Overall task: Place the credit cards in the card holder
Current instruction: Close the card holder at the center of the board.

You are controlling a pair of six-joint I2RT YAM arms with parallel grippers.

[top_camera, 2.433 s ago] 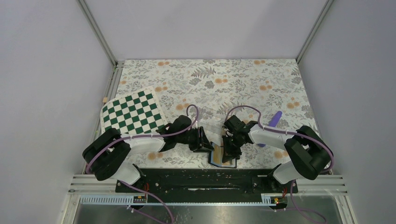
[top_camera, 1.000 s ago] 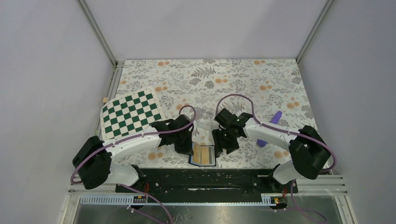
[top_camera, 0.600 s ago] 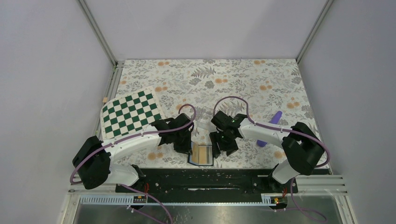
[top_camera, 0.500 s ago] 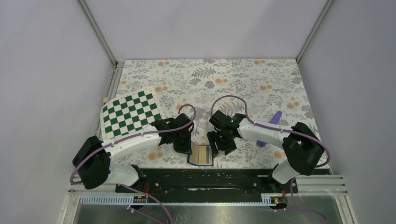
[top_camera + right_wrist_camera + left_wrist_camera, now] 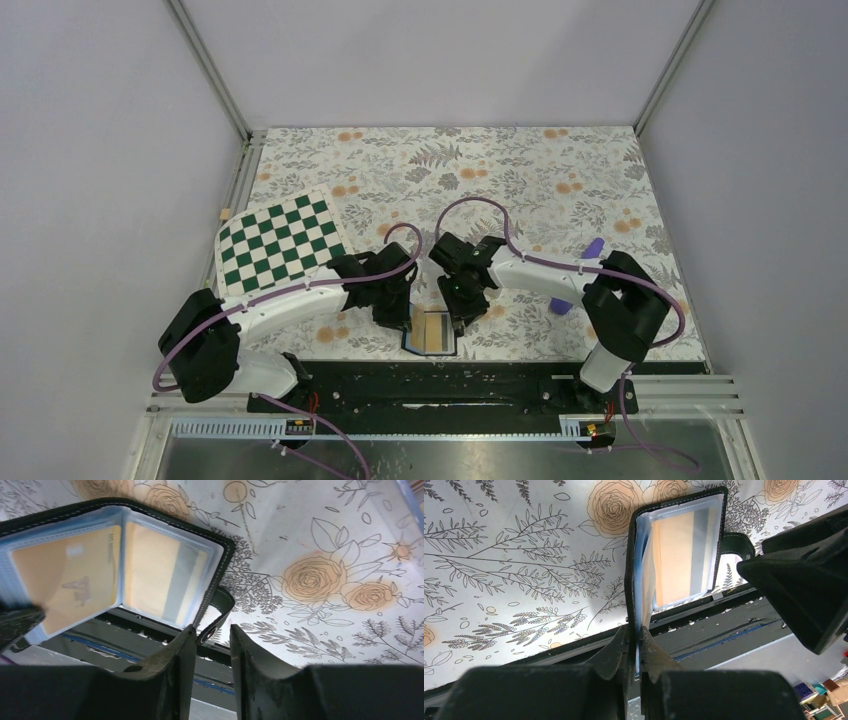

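The black card holder lies open at the table's near edge. Orange-yellow credit cards sit inside its pale blue-grey pockets, one in each half, and one card also shows in the left wrist view. My left gripper is shut on the edge of the card holder's left flap. My right gripper stands at the card holder's right edge. Its jaws are narrowly apart, and the snap tab sits between the fingertips with a gap beside it. From above, the right gripper is just right of the wallet.
A green-and-white checkered board lies at the left. A purple cylinder pokes out behind the right arm. The black base rail runs right below the wallet. The floral cloth stretches away behind both arms.
My right gripper has slid left to the wallet's right edge, and its jaws have widened around the snap tab. The left gripper has closed on the left flap and has moved left.
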